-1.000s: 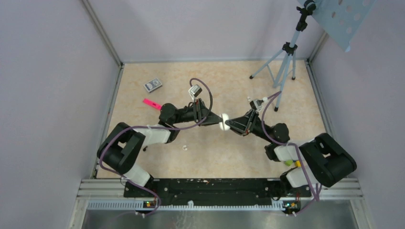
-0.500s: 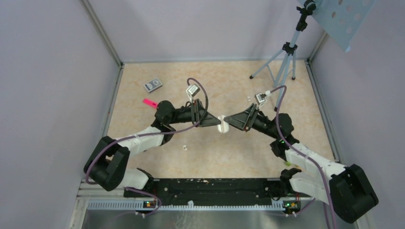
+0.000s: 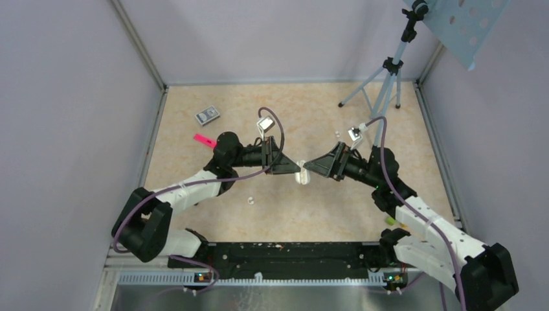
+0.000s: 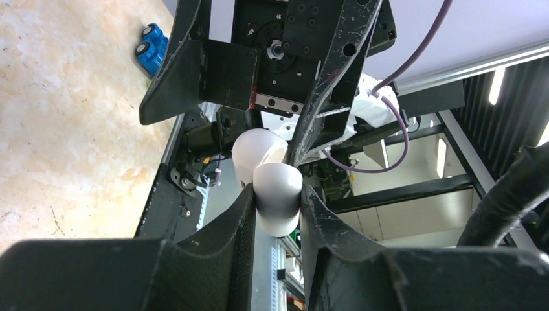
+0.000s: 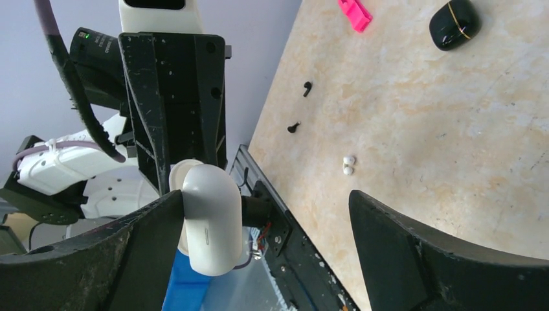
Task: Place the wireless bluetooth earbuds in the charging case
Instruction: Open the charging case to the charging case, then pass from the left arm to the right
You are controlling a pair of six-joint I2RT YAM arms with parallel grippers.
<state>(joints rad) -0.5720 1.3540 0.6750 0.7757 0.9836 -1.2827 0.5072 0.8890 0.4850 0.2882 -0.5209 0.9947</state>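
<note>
The left gripper [image 4: 275,197] is closed to a narrow gap on a white pill-shaped plastic case [image 4: 277,202], which it holds between the two arms with the rounded lid hinged open. The right gripper [image 5: 265,194] is spread wide and holds nothing. The white case sits just beside one of its fingers, though whether they touch cannot be told. The small glossy black rounded charging case [image 5: 455,24] lies on the beige marbled table [image 5: 453,129] near a pink plastic piece [image 5: 355,13]. The two tiny white earbuds [image 5: 349,165] lie side by side closer to the table's edge, well apart from both claws.
</note>
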